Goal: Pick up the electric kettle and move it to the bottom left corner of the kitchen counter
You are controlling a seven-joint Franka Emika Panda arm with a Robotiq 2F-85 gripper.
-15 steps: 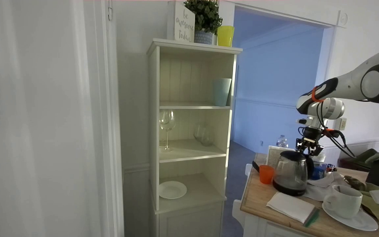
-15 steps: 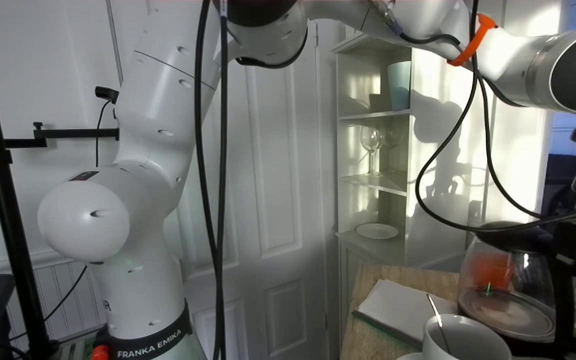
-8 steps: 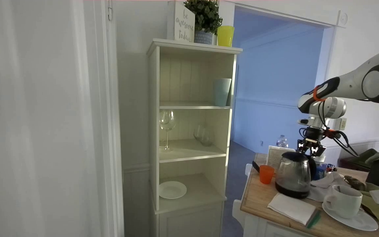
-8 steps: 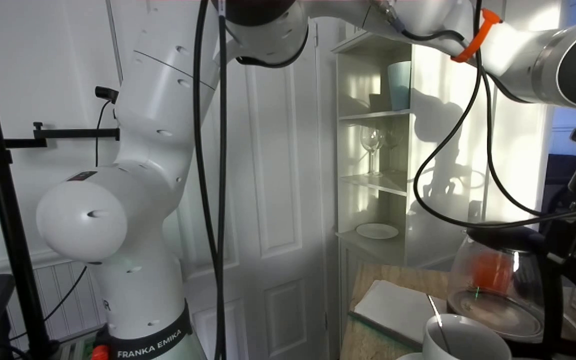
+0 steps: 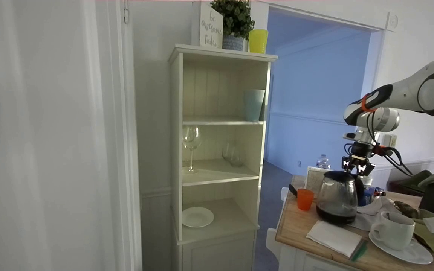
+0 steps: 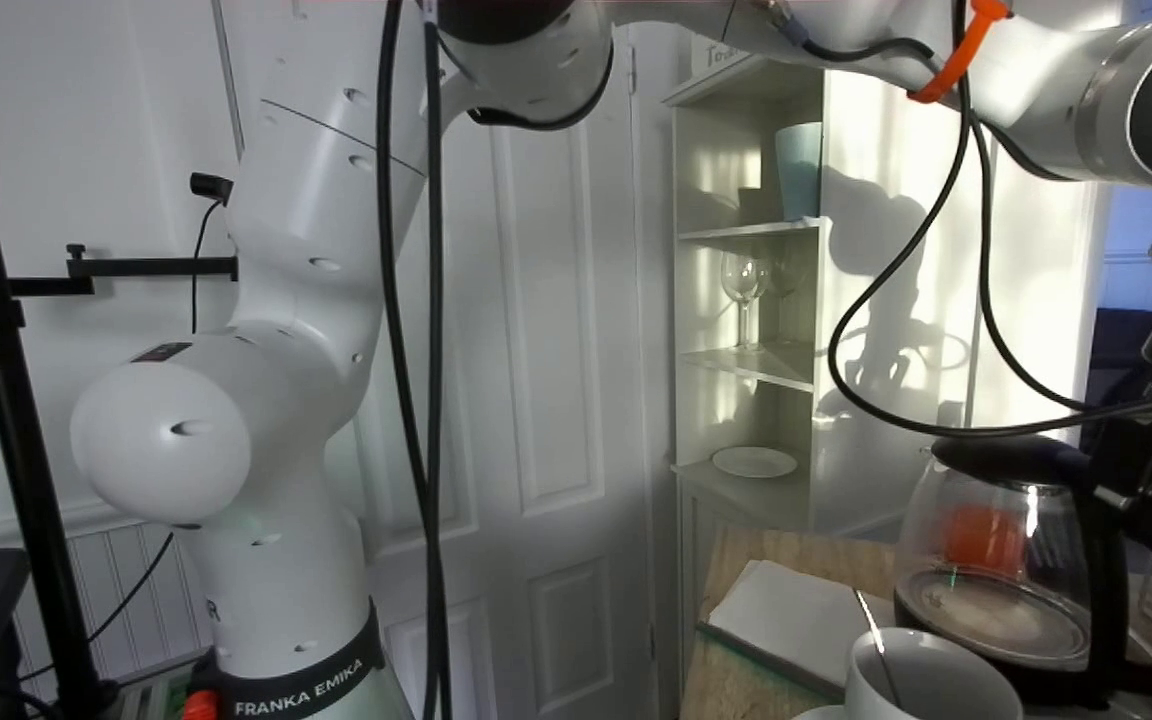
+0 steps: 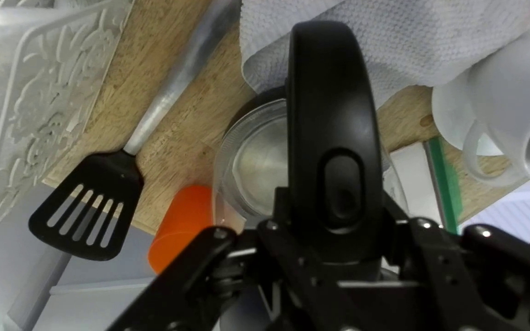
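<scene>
Kitchen counter (image 5: 294,226): light wood, bearing orange cup (image 5: 305,199) and white mug (image 5: 398,231)
Electric kettle (image 5: 336,197): upright over the counter, near the orange cup; base contact unclear
Gripper (image 7: 337,205): pinching the kettle's black handle (image 7: 331,105)

The wrist view has one gripper (image 7: 336,209) at bottom centre and one spatula (image 7: 92,207) at left. In an exterior view, the lower right holds one electric kettle (image 5: 336,199), one mug (image 5: 396,231), one saucer (image 5: 420,254) and one orange cup (image 5: 305,199); the top centre has one sign (image 5: 211,28), one plant (image 5: 236,17) and one yellow cup (image 5: 258,41); below, one pale blue cup (image 5: 254,105), one plate (image 5: 197,217) and at least two clear glasses (image 5: 191,138).
</scene>
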